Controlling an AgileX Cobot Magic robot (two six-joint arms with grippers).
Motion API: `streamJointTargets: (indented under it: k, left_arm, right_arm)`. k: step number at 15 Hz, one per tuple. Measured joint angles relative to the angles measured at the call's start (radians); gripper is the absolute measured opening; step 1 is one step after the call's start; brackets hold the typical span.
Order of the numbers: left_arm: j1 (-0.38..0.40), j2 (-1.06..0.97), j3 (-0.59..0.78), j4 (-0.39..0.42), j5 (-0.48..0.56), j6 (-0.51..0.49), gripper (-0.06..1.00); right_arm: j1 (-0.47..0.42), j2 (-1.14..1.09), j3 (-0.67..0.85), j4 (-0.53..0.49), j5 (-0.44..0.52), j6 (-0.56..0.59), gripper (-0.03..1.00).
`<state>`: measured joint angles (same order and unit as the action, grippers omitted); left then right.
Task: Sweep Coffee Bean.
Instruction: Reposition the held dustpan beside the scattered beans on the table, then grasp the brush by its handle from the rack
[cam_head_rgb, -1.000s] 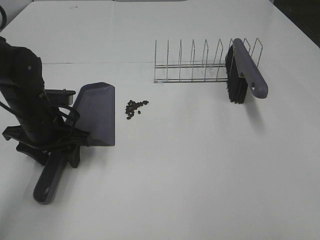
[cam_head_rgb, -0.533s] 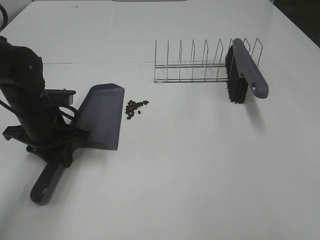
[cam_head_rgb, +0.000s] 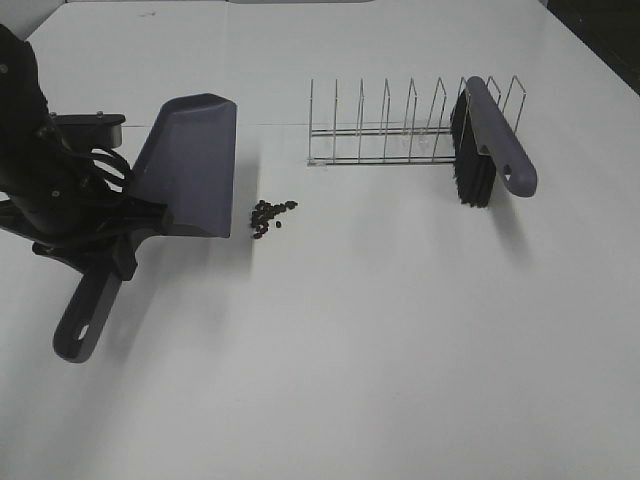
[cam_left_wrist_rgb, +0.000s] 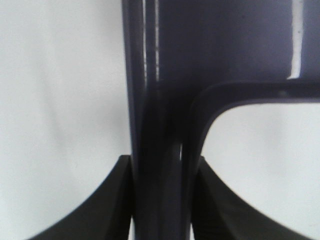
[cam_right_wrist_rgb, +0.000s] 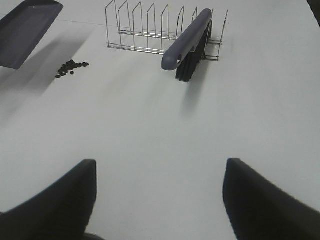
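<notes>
Our left claw (cam_head_rgb: 108, 254) is clamped on the dustpan (cam_head_rgb: 190, 165) handle, w/ both fingers (cam_left_wrist_rgb: 107, 200) pressed against its sides. We see the pan held tilted & off the table (cam_head_rgb: 400, 350), shadow beneath it, out past the rack (cam_head_rgb: 385, 135) end opposite the brush (cam_head_rgb: 492, 150). The coffee beans (cam_head_rgb: 271, 215) lie in a small tight cluster on the table, near that same rack end on the camera side, close to the pan's lip but not touching it. The brush leans in the rack's other end, bristles pointing down. Our right claw (cam_right_wrist_rgb: 159, 162) hangs wide open, nothing in it, well apart from the rack.
</notes>
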<state>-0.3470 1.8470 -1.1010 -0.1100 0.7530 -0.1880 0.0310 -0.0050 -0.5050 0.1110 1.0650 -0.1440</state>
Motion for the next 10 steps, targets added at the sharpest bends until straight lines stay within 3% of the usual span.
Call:
streamJointTargets:
  k: [3, 7, 10]
  left_arm:
    - [0.000, -0.003, 0.000, 0.006, 0.035, -0.006, 0.27]
    - [0.000, -0.003, 0.000, 0.008, 0.038, -0.007, 0.27]
    - [0.000, -0.003, 0.000, 0.009, 0.038, -0.007, 0.27]
  right_arm:
    - [0.000, 0.046, -0.009, 0.000, -0.023, 0.008, 0.67]
    - [0.000, 0.339, -0.089, 0.000, -0.272, 0.001, 0.67]
    - [0.000, 0.586, -0.185, 0.003, -0.348, -0.006, 0.67]
